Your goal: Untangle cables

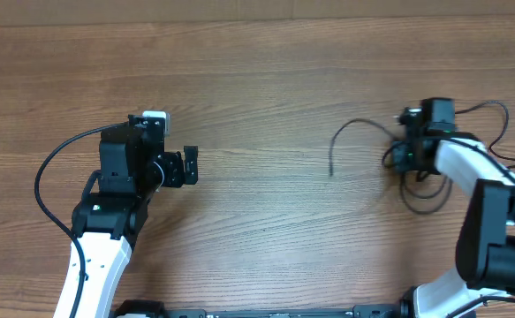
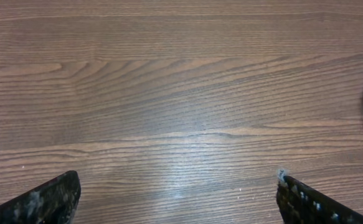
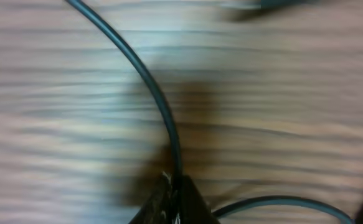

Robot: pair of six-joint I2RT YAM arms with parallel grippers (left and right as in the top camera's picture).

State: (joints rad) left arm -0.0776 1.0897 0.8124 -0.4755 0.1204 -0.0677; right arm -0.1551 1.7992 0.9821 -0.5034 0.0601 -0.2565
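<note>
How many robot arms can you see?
2. The left arm reaches in from the lower left, with the left gripper open. The right arm comes from the lower right, over the cables. No others show.

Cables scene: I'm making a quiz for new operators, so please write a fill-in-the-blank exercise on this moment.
The left gripper is over bare table with its jaws ___.
The right gripper has its jaws ___ on a strand of the cables.
Seen from overhead, the cables lie on the robot's ___ side.
Missing words: open; shut; right.
</note>
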